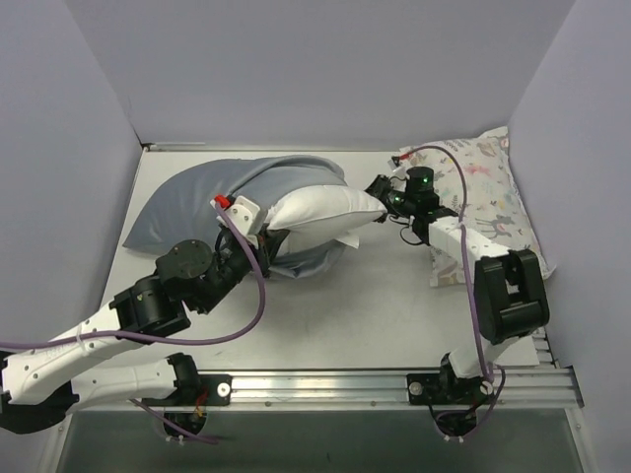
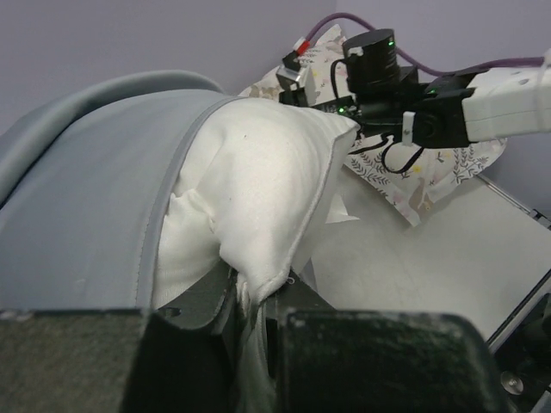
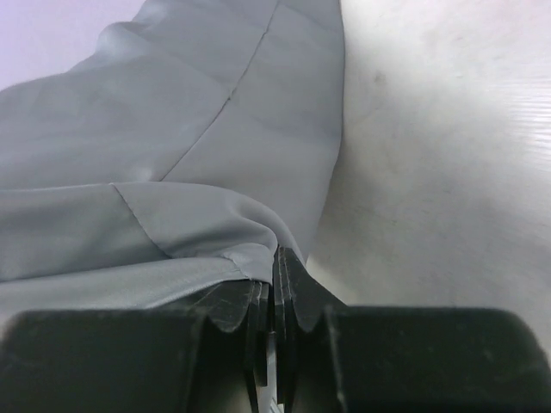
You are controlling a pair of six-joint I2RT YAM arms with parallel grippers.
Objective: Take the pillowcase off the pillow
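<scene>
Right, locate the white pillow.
Top view, centre: the white pillow sticks rightward out of the grey pillowcase, between the left pincer and the right pincer.

Left arm (image 1: 94, 345): white link shells joined by round black joint housings.
Right arm (image 1: 458, 239): white forearm link, boxy black elbow housing, black drum at the wrist.
Left cable (image 1: 263, 291): purple, looping loosely beside the arm.
Right cable (image 1: 435, 148): purple, arching over the wrist and running down the arm.
Wrist light (image 1: 421, 180): small green glow on the right drum.
Red tab (image 1: 223, 203): on a white block at the left wrist.
Left gripper (image 2: 258, 314): chunky matte black fingers.
Right gripper (image 3: 274, 288): matte black fingers with ridged inner faces.
Bases (image 1: 187, 379): black mounts with thin wires.
</scene>
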